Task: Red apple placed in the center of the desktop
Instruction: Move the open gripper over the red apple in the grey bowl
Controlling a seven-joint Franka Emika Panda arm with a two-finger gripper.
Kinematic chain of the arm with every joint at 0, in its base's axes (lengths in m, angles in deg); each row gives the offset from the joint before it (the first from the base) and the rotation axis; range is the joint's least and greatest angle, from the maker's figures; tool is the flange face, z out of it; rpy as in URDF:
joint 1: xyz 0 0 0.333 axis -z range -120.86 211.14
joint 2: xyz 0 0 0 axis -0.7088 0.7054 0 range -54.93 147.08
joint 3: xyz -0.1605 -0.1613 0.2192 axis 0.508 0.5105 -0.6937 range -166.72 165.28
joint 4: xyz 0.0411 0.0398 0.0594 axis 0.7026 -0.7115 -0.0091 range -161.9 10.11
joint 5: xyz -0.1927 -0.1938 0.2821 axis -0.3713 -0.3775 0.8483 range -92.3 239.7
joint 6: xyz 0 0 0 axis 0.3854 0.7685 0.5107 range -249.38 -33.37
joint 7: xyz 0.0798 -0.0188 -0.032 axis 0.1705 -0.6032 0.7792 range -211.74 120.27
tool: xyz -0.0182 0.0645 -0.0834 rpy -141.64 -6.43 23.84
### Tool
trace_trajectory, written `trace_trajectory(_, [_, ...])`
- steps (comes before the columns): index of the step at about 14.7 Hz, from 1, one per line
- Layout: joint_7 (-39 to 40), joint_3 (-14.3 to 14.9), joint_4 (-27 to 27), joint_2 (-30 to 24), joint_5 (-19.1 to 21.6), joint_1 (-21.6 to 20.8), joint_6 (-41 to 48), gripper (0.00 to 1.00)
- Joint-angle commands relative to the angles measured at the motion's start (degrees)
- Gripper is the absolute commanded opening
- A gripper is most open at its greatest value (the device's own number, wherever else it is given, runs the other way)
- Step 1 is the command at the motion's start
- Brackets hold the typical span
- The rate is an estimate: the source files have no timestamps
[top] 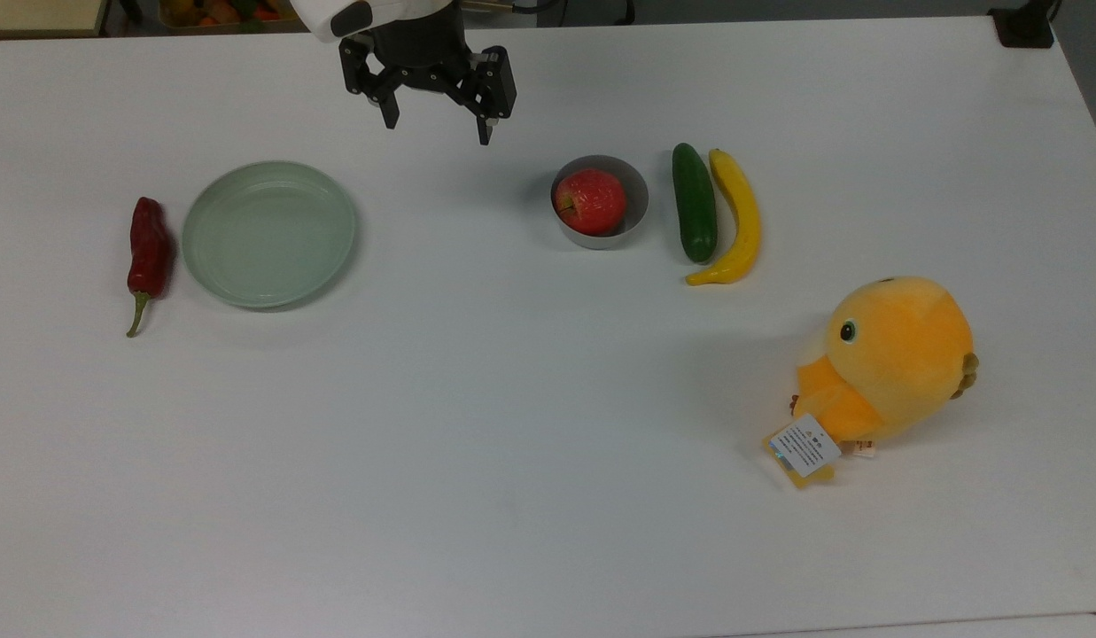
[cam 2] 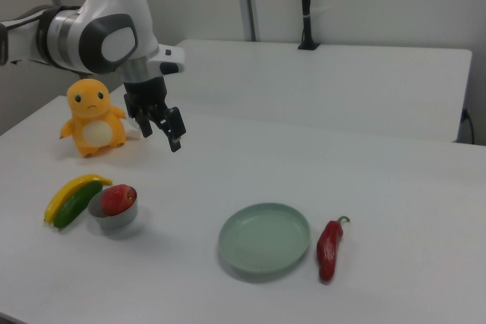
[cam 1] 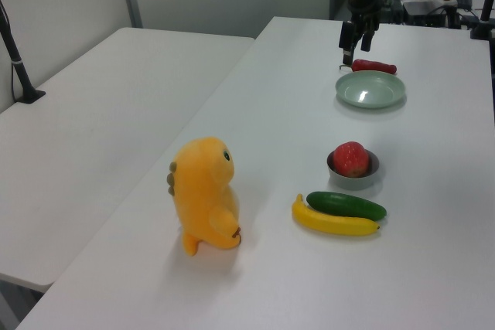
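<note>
Sitting in a small grey metal bowl [top: 634, 199] toward the far edge of the white desk [top: 512, 461], the round speckled red apple [top: 591, 201] has not been lifted yet, so grasping, carrying and setting it at the desk's middle all remain. Black two-finger pincer [top: 437, 122] hangs spread and empty, near the apple, on the top view's left, closer to the far edge
</note>
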Motion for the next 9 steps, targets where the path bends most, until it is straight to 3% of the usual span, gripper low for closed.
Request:
trace_trajectory(1, [4.5,-0.1,-0.6,-0.3,-0.6,-1.1,0.2,1.0])
trace_trajectory(9, [4.3,-0.1,-0.6,0.0,-0.4,-1.7,-0.4,1.0])
